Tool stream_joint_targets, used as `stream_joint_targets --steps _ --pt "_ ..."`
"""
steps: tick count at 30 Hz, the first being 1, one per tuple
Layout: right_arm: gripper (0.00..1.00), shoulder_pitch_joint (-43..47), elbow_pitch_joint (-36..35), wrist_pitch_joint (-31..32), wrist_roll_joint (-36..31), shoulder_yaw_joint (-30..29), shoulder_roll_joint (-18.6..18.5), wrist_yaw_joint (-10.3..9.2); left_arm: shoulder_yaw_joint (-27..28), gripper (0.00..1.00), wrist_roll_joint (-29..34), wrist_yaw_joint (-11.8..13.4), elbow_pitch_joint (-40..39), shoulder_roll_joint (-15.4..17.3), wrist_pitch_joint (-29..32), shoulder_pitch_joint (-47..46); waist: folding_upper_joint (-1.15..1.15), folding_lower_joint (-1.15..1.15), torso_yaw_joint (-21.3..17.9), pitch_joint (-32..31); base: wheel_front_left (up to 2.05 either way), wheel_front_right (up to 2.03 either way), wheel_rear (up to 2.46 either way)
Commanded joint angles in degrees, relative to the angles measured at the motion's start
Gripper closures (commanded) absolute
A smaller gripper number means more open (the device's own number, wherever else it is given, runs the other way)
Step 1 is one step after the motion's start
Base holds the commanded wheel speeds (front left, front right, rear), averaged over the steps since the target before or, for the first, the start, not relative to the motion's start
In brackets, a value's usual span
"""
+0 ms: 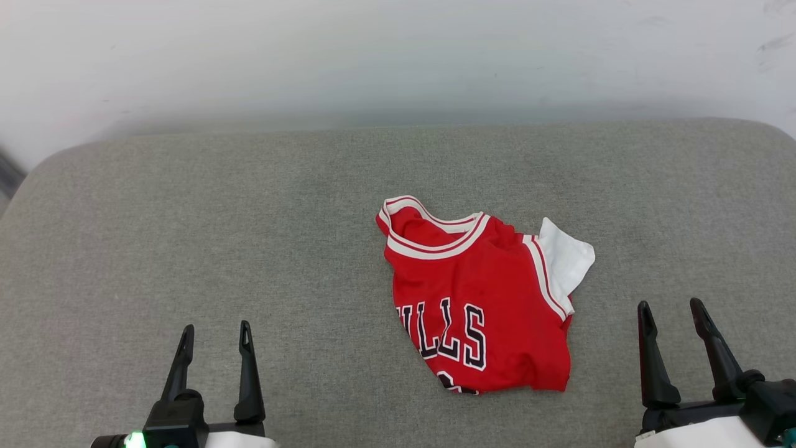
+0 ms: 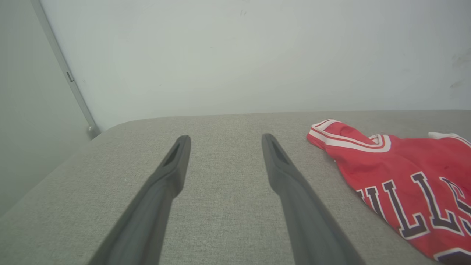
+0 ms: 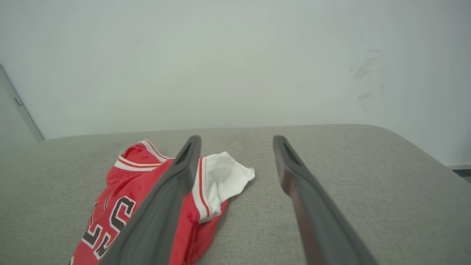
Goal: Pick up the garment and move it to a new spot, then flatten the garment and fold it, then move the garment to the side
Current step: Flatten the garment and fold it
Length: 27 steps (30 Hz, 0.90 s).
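Note:
The garment (image 1: 479, 298), a red jersey with a white sleeve, striped collar and black lettering, lies crumpled and partly folded under itself on the grey padded surface (image 1: 249, 218), right of centre. In the left wrist view the garment (image 2: 401, 176) lies to the right of the fingers; in the right wrist view the garment (image 3: 147, 195) lies to the left, partly behind one finger. My left gripper (image 1: 215, 333) hovers open at the lower left, well apart from the cloth. My right gripper (image 1: 671, 309) stands open at the lower right, just beyond the sleeve, holding nothing.
A pale wall (image 1: 398, 56) rises right behind the surface's far edge. The surface's rounded corners show at far left (image 1: 43, 168) and far right (image 1: 771, 130). A grey strip (image 2: 66, 73) runs down the wall at the left.

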Motion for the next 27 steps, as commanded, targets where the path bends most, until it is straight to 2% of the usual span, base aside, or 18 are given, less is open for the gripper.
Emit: stream_joint_targets --steps 1,9,15,19,23,27 --pt "0.0 0.74 -0.02 -0.12 0.2 0.06 0.07 -0.02 0.24 0.0 0.11 -0.43 0.16 -0.17 -0.15 0.44 0.0 0.0 0.03 -0.08 0.0 0.0 0.0" --pt "0.0 -0.45 -0.02 -0.12 0.56 -0.2 0.07 -0.02 1.11 0.0 0.52 -1.24 0.84 -0.62 -0.15 0.81 0.0 0.0 -0.14 -0.27 0.0 0.0 0.0" --pt "0.0 -8.98 -3.81 -0.12 -0.64 -2.62 0.04 -0.03 1.52 0.0 0.56 -1.62 1.11 -0.83 -0.15 -0.29 0.0 0.0 -0.42 0.63 0.0 0.0 0.0" --pt "0.0 -16.99 -5.82 -0.11 -5.25 -2.79 0.03 -0.02 1.43 0.0 0.68 -1.89 1.26 -0.89 -0.15 -1.64 0.0 0.0 -0.18 1.72 0.0 0.0 0.0" --pt "0.0 -25.13 -3.11 -0.11 -7.09 -1.3 -4.03 -0.03 1.27 0.0 0.64 -2.32 1.32 -0.98 -0.15 -2.64 0.0 0.0 0.12 2.85 0.0 0.0 0.0" --pt "0.0 -31.61 6.36 1.36 -6.11 3.42 -10.66 -0.03 1.21 0.0 0.65 -2.49 1.48 -1.0 -0.15 -2.99 0.0 0.0 0.61 3.54 0.0 0.0 0.0"
